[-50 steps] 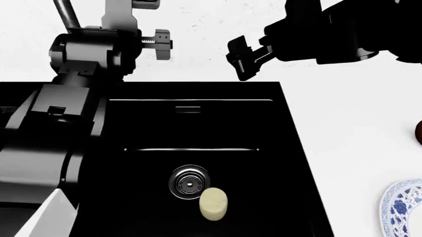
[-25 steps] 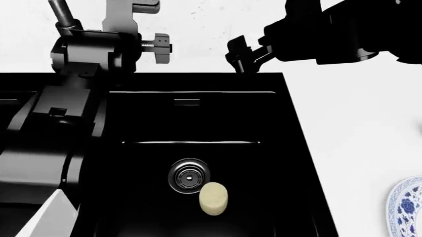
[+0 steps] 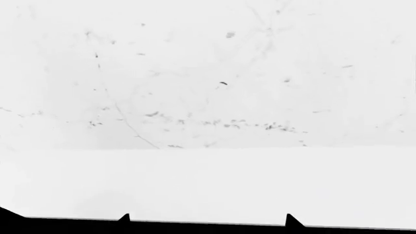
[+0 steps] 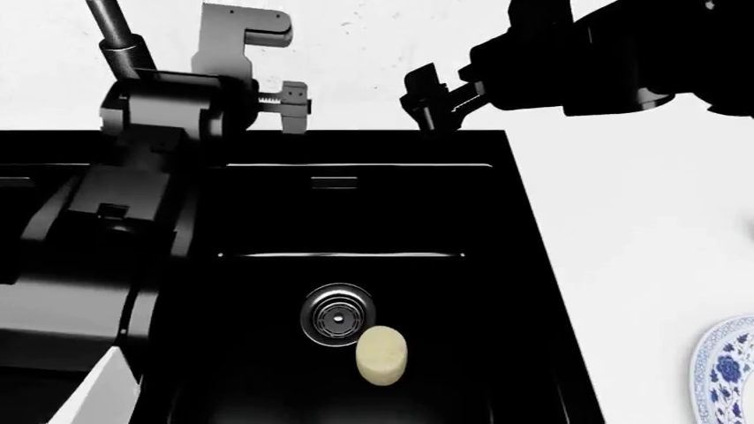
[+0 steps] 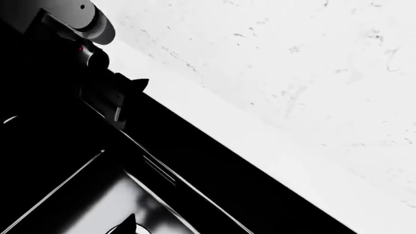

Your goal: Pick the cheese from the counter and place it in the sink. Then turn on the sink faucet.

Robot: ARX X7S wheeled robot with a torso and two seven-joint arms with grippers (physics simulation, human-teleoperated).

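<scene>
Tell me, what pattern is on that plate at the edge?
The plate is white with a blue floral pattern, seen best in the head view.

Kitchen indicated: black sink (image 4: 518,265) set into white bench (image 4: 637,230), faucet (image 4: 118,35) behind it, veined white wall (image 3: 208,73), patterned plate (image 4: 725,375) at bench edge.

White wall (image 3: 215,73) behind the worktop, matte, faint grey veins and dark specks scattered across it; same wall (image 5: 312,53) shows speckled in the right wrist view. Lighting flat and bright, whites nearly blown out, no hard shadows visible. Blue-and-white patterned plate (image 4: 721,371) cut off at the edge of the head view, well apart from both sets of jaws. Floor, windows, other furniture not visible.
</scene>
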